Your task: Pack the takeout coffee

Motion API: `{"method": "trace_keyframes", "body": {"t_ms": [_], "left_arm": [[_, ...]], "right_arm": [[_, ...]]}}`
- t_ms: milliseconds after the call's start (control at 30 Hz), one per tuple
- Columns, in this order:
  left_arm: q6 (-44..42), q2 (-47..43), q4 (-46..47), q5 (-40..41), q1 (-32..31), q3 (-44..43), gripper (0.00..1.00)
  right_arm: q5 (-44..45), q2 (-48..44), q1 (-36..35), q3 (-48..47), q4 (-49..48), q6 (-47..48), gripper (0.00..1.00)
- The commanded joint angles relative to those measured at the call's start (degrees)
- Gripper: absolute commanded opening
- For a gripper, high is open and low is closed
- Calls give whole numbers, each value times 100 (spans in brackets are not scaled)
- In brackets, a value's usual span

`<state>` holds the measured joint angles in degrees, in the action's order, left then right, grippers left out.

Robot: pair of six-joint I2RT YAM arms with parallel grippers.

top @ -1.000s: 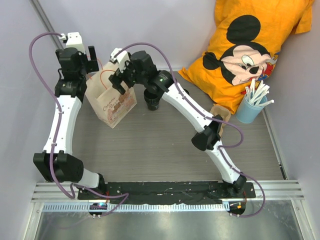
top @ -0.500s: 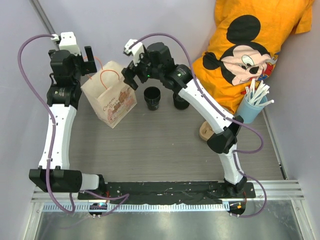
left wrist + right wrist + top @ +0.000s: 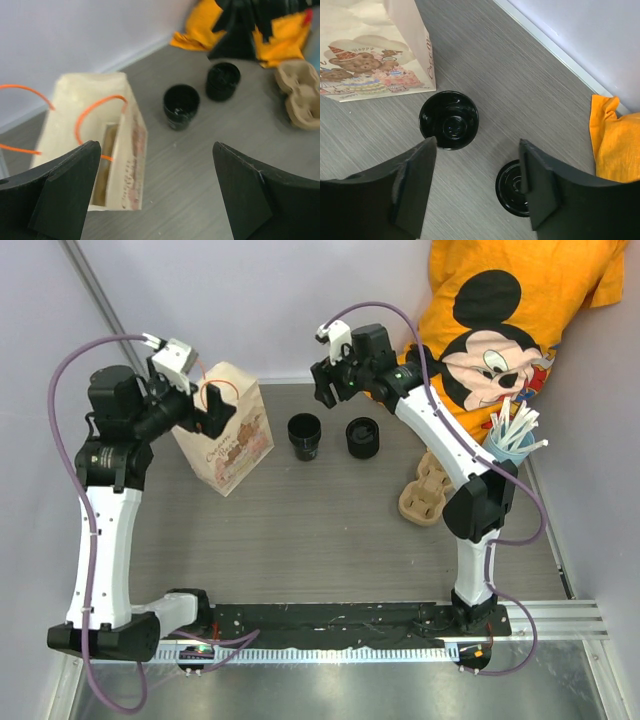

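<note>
Top view, right gripper [image 3: 325, 392]: had swung right, away from the bag, uncovering the lid [image 3: 363, 437] beside the cup.
Top view, left gripper [image 3: 212, 415]: had come round over the bag [image 3: 228, 440] mouth.
Left wrist: jaws spread wide, empty; cup stood uncapped just right of the bag, lid beyond.
Right wrist: fingers apart, gripping nothing; cup and lid below, apart.
Meaning: nothing packed yet; capping the cup probably came next.

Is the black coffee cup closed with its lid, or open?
Open. The cup stands upright with its dark inside showing; the lid lies beside it, apart.
</note>
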<state>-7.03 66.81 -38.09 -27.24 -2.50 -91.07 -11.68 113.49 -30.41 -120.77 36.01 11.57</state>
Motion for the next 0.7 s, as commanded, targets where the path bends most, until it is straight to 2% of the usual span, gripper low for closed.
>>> {"method": "trace_keyframes", "body": {"t_ms": [0, 33, 67, 167, 367, 667], "left_arm": [[-710, 25, -682, -818, -398, 466, 100], [-799, 34, -761, -696, -513, 545, 100], [-861, 26, -814, -590, -767, 738, 100], [-1081, 52, -832, -405, -1032, 1142, 100], [-1047, 61, -350, -202, -1358, 1881, 100], [-880, 78, -94, -123, -1385, 2260, 100]], "right_arm": [[-106, 111, 71, -192, -402, -287, 66], [-97, 173, 71, -219, -402, -322, 64], [-115, 295, 71, -254, -393, -401, 56], [-203, 532, 71, -386, -349, -498, 47], [-212, 867, 79, -474, -349, -560, 40], [-387, 1219, 71, -491, -428, -700, 39]]}}
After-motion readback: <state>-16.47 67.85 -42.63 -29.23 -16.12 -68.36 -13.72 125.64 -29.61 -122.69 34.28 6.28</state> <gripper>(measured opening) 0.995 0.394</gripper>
